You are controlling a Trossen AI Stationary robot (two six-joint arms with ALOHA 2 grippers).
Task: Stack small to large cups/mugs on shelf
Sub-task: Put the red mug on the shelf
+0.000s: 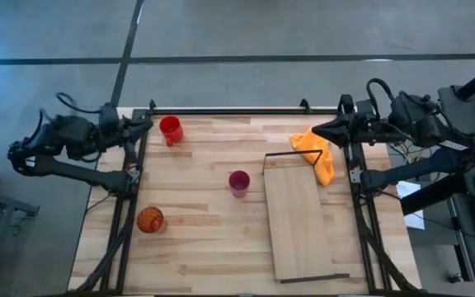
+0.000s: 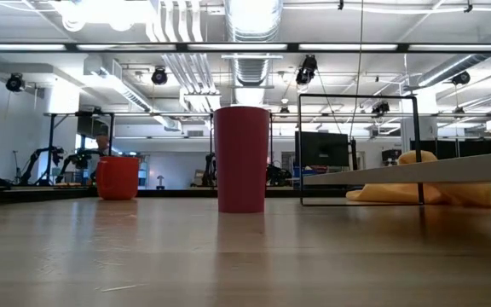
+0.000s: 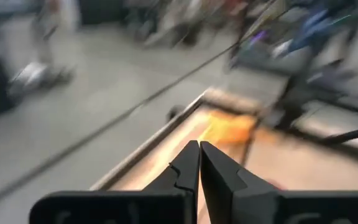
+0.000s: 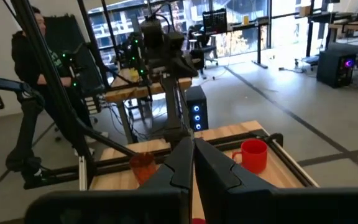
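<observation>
A red mug (image 1: 170, 129) with a side handle stands upright at the table's far left; it also shows in the low view (image 2: 118, 177) and the right wrist view (image 4: 253, 155). A magenta-purple cup (image 1: 238, 182) stands upright mid-table, close in the low view (image 2: 242, 159). An orange-red translucent cup (image 1: 150, 219) stands near the left; it also shows in the right wrist view (image 4: 143, 166). The light-wood shelf (image 1: 299, 219) is raised on thin dark legs at the right. My left gripper (image 3: 199, 149) is shut and empty by the table's far left corner. My right gripper (image 4: 192, 144) is shut and empty by the far right corner.
An orange cloth (image 1: 318, 153) lies at the shelf's far end, also seen in the low view (image 2: 420, 189). Dark frame rails (image 1: 126, 206) run along the table's left, right and far edges. A person (image 4: 33, 59) stands beyond the table.
</observation>
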